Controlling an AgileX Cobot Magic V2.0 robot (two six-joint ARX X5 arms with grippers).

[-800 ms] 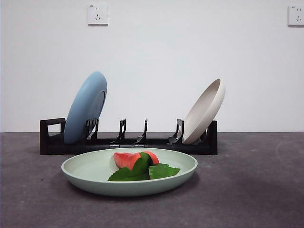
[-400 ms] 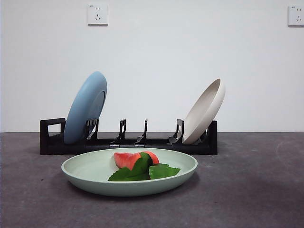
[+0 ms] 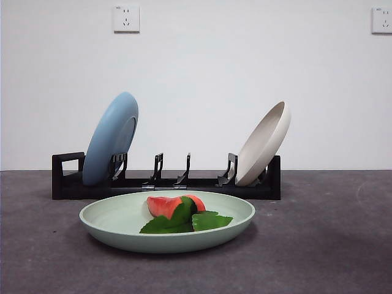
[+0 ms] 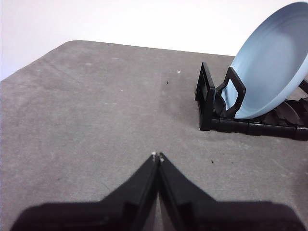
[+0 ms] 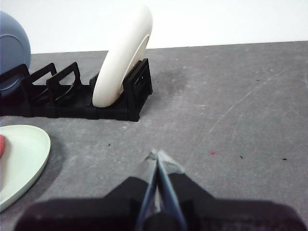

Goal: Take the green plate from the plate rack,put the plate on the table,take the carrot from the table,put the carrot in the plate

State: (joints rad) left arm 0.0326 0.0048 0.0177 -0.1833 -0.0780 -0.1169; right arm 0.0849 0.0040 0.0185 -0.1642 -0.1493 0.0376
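Front view: green plate (image 3: 122, 220) lies flat on the table (image 3: 331, 245), near the camera and in front of the plate rack (image 3: 165, 184), apart from it. The carrot (image 3: 174, 206) rests inside the plate, orange-red body toward the rack, w/ broad green leaves (image 3: 208, 221) spread on the plate's floor toward the near rim. Behind, the rack runs across the table w/ its loop handle at the end nearest the light blue plate (image 3: 110, 139), which leans in a slot at that end; the beige-white plate (image 3: 264, 144) leans in a slot at the opposite end; middle prongs hold nothing. Two wall sockets, e.g. (image 3: 125, 19), sit high on the white wall. Left wrist view: left gripper (image 4: 157, 157), jaws pressed together and holding nothing, is over bare table, well apart from the rack's handle end and blue plate. Right wrist view: right gripper (image 5: 156, 155), jaws likewise closed w/ nothing between them, is over bare table, w/ the beige-white plate's end of the rack ahead and the green plate's rim at one side. Neither gripper shows in the front view.
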